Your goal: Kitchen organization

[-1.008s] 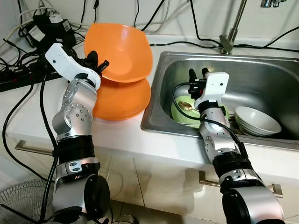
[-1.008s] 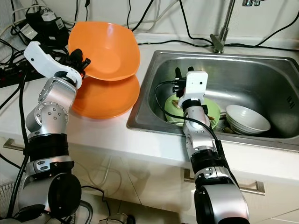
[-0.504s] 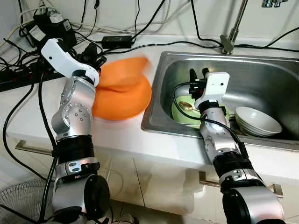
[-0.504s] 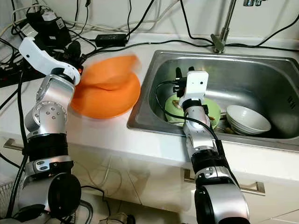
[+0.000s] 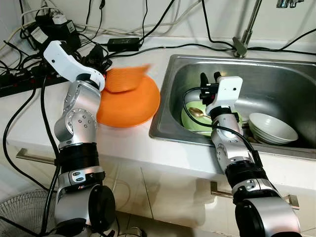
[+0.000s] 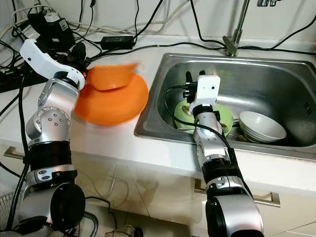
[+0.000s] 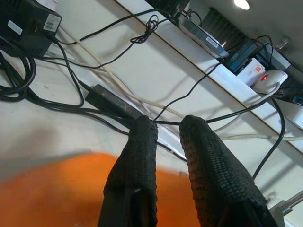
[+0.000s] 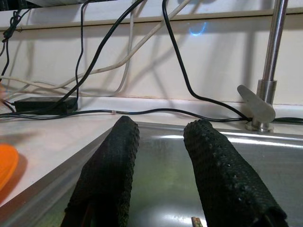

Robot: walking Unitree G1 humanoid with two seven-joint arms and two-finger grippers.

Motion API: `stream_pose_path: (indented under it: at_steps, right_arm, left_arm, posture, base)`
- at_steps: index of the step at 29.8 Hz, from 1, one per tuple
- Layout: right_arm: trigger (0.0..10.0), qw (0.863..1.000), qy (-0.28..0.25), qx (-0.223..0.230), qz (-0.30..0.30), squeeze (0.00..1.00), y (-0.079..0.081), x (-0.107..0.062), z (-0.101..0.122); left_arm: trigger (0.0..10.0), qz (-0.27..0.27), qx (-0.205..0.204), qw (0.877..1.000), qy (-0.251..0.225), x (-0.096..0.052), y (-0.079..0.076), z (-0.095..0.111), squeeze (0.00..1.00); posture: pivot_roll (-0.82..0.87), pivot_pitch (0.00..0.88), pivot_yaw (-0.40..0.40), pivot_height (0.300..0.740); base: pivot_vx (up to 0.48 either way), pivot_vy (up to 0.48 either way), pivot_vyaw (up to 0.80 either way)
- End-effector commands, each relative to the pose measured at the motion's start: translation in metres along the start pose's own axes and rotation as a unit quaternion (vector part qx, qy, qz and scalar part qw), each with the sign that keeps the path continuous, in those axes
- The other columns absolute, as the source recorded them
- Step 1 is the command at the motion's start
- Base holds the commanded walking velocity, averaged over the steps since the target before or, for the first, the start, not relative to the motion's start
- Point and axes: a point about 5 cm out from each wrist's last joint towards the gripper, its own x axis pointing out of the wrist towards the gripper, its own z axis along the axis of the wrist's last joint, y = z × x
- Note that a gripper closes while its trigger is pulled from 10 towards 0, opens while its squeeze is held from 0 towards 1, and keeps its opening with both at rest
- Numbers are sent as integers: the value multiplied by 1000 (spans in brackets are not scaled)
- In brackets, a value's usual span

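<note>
An orange bowl, blurred by motion, tilts on top of a second, wider orange bowl on the white counter left of the sink. My left gripper hovers open at the upper bowl's far left rim, with nothing between its fingers; the orange surface lies beneath them. Over the sink's left part, my right gripper is open and empty, above a green bowl holding a spoon. White bowls are stacked to the green bowl's right.
The steel sink has a faucet at its back. Black cables, a power adapter and power strips crowd the counter's back left. The counter's front edge runs just below the orange bowls.
The upper orange bowl, held up on edge by my left gripper a second ago, has been let go and has dropped onto the lower bowl. The right arm has not moved.
</note>
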Motion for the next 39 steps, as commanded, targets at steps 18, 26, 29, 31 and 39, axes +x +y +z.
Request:
stream_pose_path:
  at_steps: [18,26,29,31,39]
  right_arm:
    - [10000,1000,31,8,-1,0,3,-9,-15]
    - [10000,1000,31,8,1,0,4,-9,-15]
    - [10000,1000,30,8,2,0,4,-9,-15]
    - [10000,1000,30,8,2,0,4,-9,-15]
    - [10000,1000,29,8,4,0,5,-8,-15]
  left_arm:
    - [10000,1,3,1000,12,1,-2,-2,0]
    - [10000,1,0,1000,14,1,-2,-2,0]
    - [10000,1,-1,1000,15,1,-2,-3,0]
    - [10000,0,-1,1000,15,1,-3,-3,0]
    - [10000,0,-3,1000,14,1,-3,-3,0]
  posture:
    - [153,5,118,740]
    - [151,0,118,740]
    - [151,0,118,740]
    - [151,0,116,740]
    - [151,0,114,740]
  base:
    - [0,0,0]
    - [0,0,0]
    - [0,0,0]
    - [0,0,0]
    - [0,0,0]
